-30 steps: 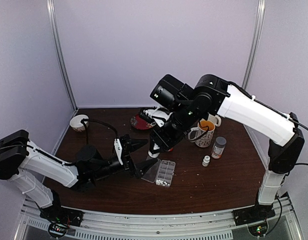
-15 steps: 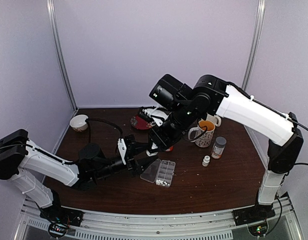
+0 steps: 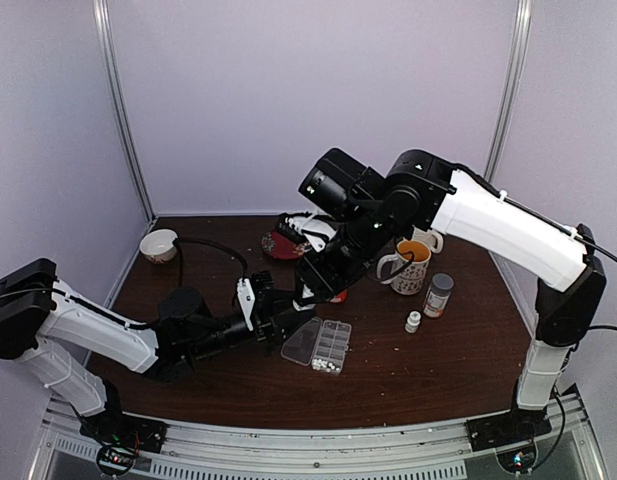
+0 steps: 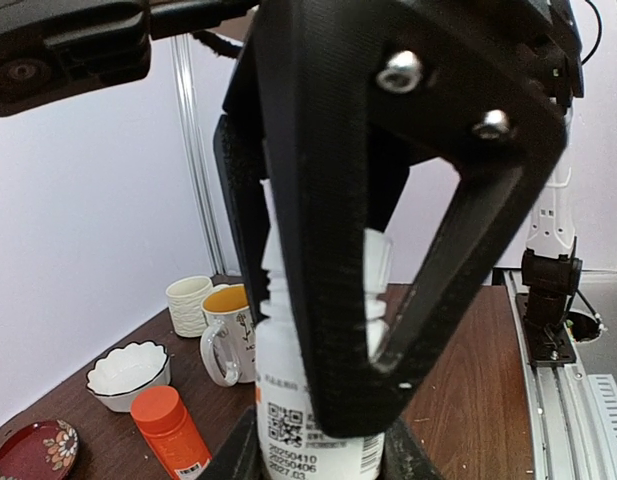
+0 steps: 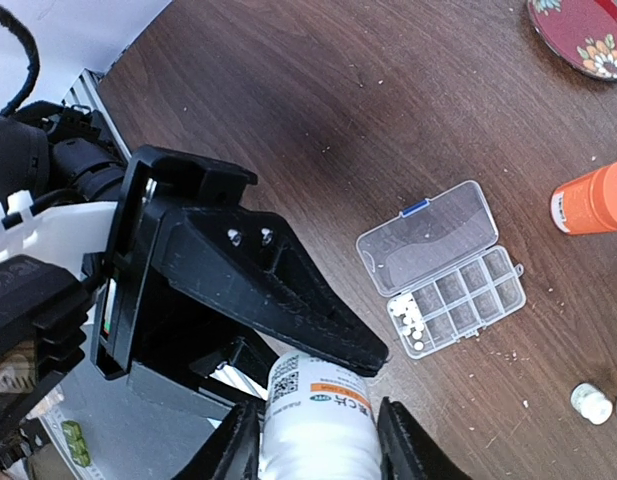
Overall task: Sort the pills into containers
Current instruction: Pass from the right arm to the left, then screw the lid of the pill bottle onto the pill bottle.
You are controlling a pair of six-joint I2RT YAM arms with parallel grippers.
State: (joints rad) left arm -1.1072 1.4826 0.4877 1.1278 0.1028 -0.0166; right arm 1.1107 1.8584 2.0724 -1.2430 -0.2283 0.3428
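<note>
My right gripper (image 3: pixel 306 296) (image 5: pixel 320 440) is opening around the top of a white pill bottle (image 5: pixel 321 415) (image 4: pixel 308 400), held above the table left of the organizer. My left gripper (image 3: pixel 291 308) (image 4: pixel 318 260) reaches in from the left. Its black fingers (image 4: pixel 388 150) (image 5: pixel 268 290) are closed on either side of the bottle's lower body. The containers are the cells of a clear organizer (image 3: pixel 333 345) (image 5: pixel 458 295) lying on the table with its lid open. Several white pills (image 5: pixel 410 322) sit in one corner cell; the other cells look empty.
An orange bottle (image 5: pixel 593 198) (image 4: pixel 168 420) stands past the organizer. Two mugs (image 3: pixel 413 262) (image 4: pixel 228 330), a grey-capped jar (image 3: pixel 440 293) and a small white bottle (image 3: pixel 413 321) (image 5: pixel 591 402) stand to the right. A red plate (image 3: pixel 283 243) lies behind, and a white bowl (image 3: pixel 158 243) at the far left.
My left gripper has barely moved, but its wide-open fingers have narrowed around the bottle's lower body. The right arm has barely moved.
</note>
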